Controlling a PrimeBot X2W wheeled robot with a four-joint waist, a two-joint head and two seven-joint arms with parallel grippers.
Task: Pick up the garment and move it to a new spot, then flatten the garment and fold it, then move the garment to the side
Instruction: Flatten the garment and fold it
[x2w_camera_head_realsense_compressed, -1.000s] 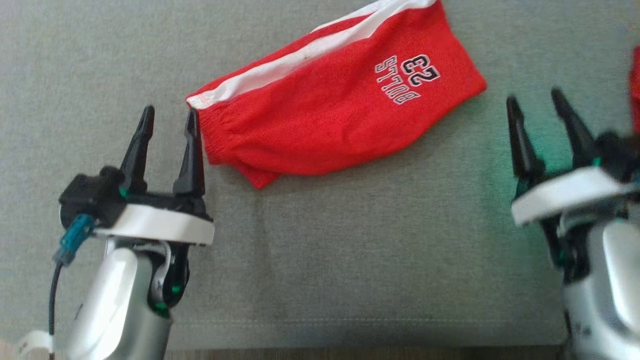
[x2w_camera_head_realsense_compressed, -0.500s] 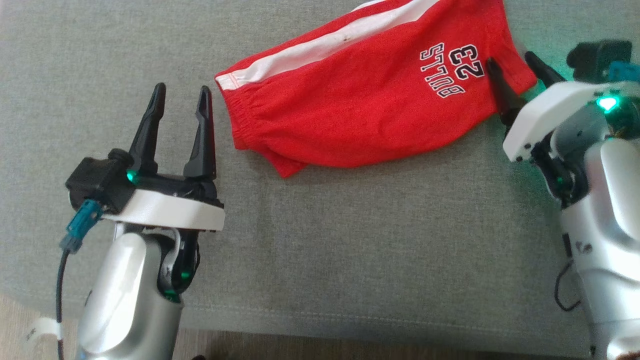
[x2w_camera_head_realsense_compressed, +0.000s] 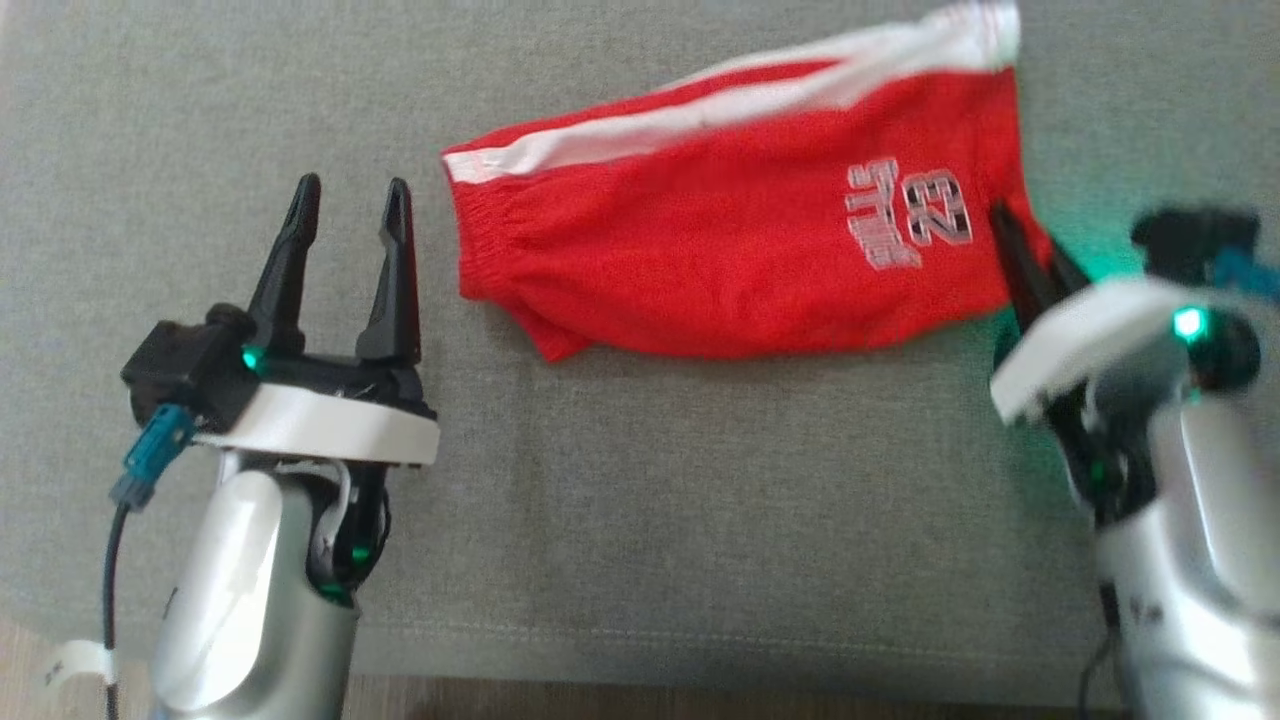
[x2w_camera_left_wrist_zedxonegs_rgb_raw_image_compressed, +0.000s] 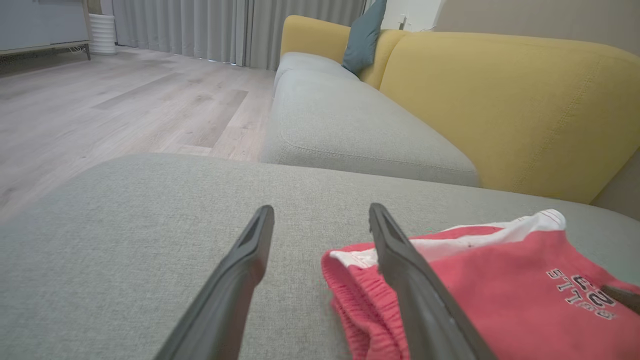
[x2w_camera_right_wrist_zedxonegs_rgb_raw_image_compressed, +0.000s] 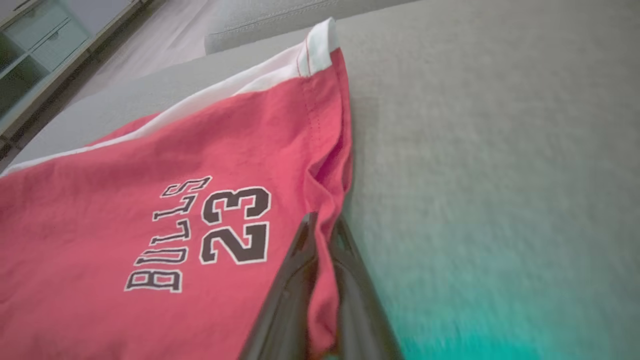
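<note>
Shorts (x2w_camera_head_realsense_compressed: 720, 250): red, white side stripe (x2w_camera_head_realsense_compressed: 700, 115), "BULLS 23" print (x2w_camera_right_wrist_zedxonegs_rgb_raw_image_compressed: 200, 235); lying mostly flat on the grey cushion (x2w_camera_head_realsense_compressed: 700, 500), waistband to the left, leg hem to the right. Right claw (x2w_camera_right_wrist_zedxonegs_rgb_raw_image_compressed: 326, 222): pinched shut on a fold of the leg hem beside the print, fabric caught between both fingers. Left claw (x2w_camera_head_realsense_compressed: 350, 185): spread wide, holding nothing, just left of the waistband, a strip of cushion showing between them.
</note>
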